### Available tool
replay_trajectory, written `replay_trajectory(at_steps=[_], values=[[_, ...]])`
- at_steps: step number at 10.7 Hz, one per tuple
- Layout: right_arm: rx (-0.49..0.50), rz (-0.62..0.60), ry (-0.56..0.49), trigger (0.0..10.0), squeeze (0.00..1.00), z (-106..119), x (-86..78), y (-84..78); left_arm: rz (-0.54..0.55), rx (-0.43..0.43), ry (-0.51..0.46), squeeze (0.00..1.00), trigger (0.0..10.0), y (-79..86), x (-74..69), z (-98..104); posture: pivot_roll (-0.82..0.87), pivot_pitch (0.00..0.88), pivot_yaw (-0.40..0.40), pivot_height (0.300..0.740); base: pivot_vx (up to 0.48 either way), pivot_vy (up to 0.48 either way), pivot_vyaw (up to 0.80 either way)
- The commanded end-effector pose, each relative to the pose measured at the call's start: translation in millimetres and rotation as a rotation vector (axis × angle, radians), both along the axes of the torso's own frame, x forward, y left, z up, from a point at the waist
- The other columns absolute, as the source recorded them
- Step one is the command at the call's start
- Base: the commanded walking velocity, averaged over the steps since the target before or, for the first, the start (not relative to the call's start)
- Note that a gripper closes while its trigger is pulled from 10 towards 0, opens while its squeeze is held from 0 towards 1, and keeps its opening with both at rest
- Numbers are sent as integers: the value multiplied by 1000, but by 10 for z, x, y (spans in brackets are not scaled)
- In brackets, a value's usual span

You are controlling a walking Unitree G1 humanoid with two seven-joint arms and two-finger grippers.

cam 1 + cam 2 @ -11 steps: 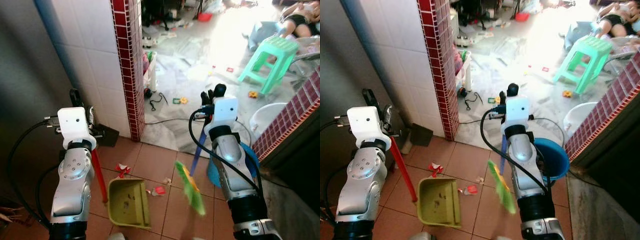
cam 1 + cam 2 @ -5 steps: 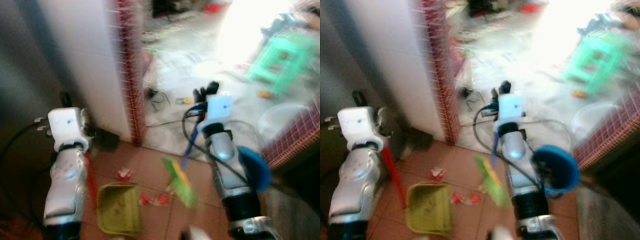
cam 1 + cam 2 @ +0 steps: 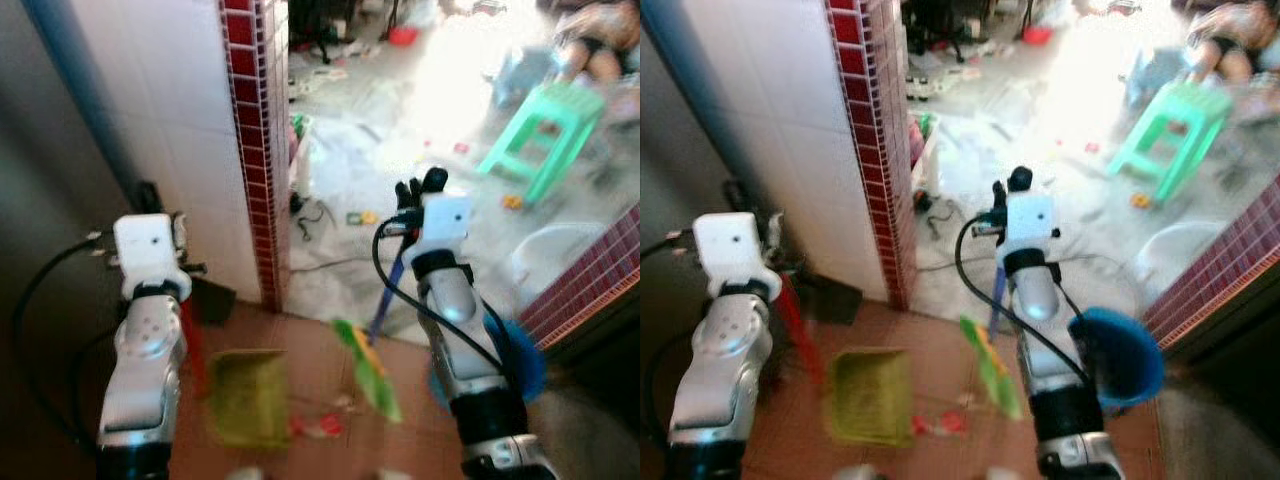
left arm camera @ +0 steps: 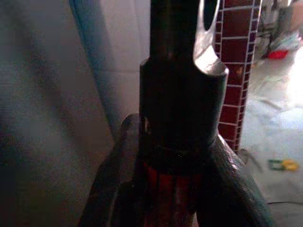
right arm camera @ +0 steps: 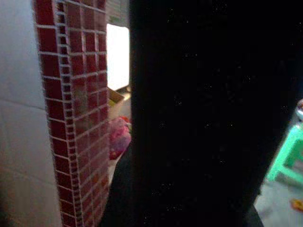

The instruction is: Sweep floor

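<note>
On the terracotta tile floor (image 3: 300, 345) below the two grippers, one yellow-green dustpan (image 3: 245, 397), one broom (image 3: 368, 362) and a small cluster of red and white litter (image 3: 318, 424) are seen; individual pieces cannot be counted because of blur. One blue bucket (image 3: 1118, 358), one green stool (image 3: 540, 126) and one white basin (image 3: 550, 255) are also present.

The tiled area ends at a white wall with a red tiled corner post (image 3: 258, 150). Beyond the post a pale, brightly lit floor (image 3: 400, 130) is strewn with small objects, and part of a person (image 3: 590, 45) is visible behind the stool.

The left gripper (image 4: 177, 156) is pressed together on the red handle (image 4: 165, 189) of the dustpan, a black finger (image 4: 113, 175) lying along each side of it. The dustpan is set on the tiles below this gripper.

The right gripper (image 3: 418, 190) is closed around the blue handle (image 3: 385, 297) of the broom. The green bristle head is held below and slightly left of these fingers, just beside the litter. The bucket is positioned to the right of the right forearm.
</note>
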State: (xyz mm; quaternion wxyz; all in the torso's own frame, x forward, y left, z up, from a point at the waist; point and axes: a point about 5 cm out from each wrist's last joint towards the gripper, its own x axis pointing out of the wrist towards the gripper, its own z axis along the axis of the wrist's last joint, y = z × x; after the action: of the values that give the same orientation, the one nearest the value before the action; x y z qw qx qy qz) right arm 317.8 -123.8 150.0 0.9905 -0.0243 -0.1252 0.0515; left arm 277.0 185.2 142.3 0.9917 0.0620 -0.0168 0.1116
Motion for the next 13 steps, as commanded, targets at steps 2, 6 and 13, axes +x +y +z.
replay_trajectory(at_steps=[2,6,13], values=[[-30,-25,-44,10000,0,91,6,-60,-9,7,9,0,10000,-7,2,-11,-26,7,6,740,0,0,0],[-3,-60,-3,10000,0,61,18,-123,-75,44,99,0,10000,-129,246,-419,-66,22,8,740,0,0,0],[33,-150,118,10000,0,-53,-63,-314,-128,-14,123,0,10000,-618,460,-680,-126,72,-4,740,0,0,0]])
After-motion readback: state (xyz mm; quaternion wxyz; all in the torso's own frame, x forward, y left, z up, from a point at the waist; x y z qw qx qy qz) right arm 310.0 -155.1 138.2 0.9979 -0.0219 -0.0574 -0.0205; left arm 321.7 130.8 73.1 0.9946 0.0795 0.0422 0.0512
